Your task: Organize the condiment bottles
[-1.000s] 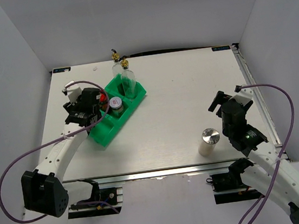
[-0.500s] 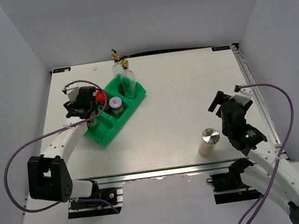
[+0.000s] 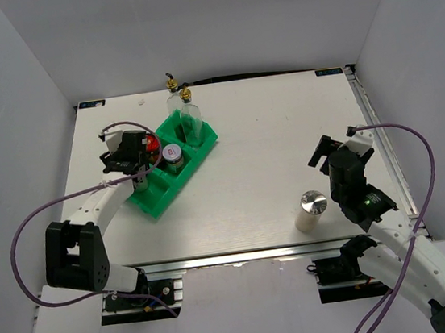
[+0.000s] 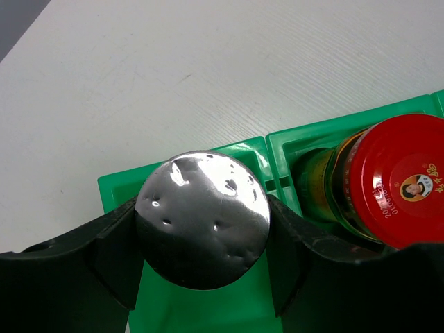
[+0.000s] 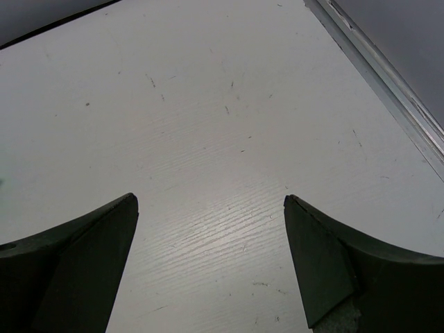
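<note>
1. Left fingers (image 4: 114, 257) are gripping the silver-capped shaker (image 4: 202, 218), centre frame, over the green tray (image 4: 118, 187)'s end compartment.
2. I am about to release the shaker beside the red-lidded jar (image 4: 395, 180).
3. Right fingers (image 5: 76, 257) are gaping, empty.

- Between the left gripper (image 4: 202, 208) fingers there is no gap: the held shaker (image 4: 202, 218) fills it, touching both
- Just outside the finger on the wrist view's right stands the red-lidded jar (image 4: 395, 180), behind a divider wall of the green tray (image 4: 118, 187)
- Ahead of those fingers, past the tray rim, the table (image 4: 173, 83) lies bare
- Between and ahead of the wide-spread right gripper (image 5: 209, 200) fingers there is only bare table; the edge rail (image 5: 378, 69) crosses beyond one finger
- The loose shaker (image 3: 314, 204) stands behind those fingers, beside the wrist
</note>
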Robot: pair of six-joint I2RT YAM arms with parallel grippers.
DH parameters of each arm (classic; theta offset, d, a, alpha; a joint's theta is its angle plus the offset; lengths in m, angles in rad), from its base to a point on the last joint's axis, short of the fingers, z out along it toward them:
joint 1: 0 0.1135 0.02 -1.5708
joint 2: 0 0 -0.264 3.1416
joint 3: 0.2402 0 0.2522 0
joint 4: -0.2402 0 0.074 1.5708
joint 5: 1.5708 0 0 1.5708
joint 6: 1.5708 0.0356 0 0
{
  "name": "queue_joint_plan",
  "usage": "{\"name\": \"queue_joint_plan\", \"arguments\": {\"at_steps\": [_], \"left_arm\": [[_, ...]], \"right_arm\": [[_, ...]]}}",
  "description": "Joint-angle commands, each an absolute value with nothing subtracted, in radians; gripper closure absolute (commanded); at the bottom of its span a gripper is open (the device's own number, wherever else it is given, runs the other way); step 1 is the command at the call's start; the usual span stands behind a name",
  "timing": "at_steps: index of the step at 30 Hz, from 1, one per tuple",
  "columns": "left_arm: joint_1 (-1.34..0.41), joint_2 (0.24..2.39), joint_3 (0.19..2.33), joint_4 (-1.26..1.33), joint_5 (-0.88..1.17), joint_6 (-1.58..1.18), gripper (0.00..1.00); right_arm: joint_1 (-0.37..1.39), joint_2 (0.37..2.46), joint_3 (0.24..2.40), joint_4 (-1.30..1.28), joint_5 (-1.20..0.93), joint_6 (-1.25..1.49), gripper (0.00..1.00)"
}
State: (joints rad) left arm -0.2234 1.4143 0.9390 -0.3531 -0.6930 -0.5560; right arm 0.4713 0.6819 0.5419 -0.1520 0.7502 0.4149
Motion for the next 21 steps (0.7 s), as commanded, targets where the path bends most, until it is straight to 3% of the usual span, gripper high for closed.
{"name": "queue_joint_plan", "arguments": {"at_steps": [1, 2, 9, 21], "left_arm": [[-0.216, 1.388, 0.95, -0.33, -0.712, -0.56, 0.5], [-0.216, 1.378, 0.95, -0.339, -0.713, -0.561, 0.37], [-0.216, 1.325, 0.943, -0.371, -0.718, -0.58, 0.02], [-0.216, 1.151, 0.979, -0.377, -0.614, -0.531, 0.02]], "right_arm": [[0.465, 0.686, 0.541, -0.103, 0.744, 0.403, 0.11], [0.466, 0.686, 0.541, -0.104, 0.741, 0.405, 0.11], [0.466, 0.681, 0.541, -0.11, 0.723, 0.41, 0.1], [0.466, 0.753, 0.701, -0.405, 0.467, 0.503, 0.11]]}}
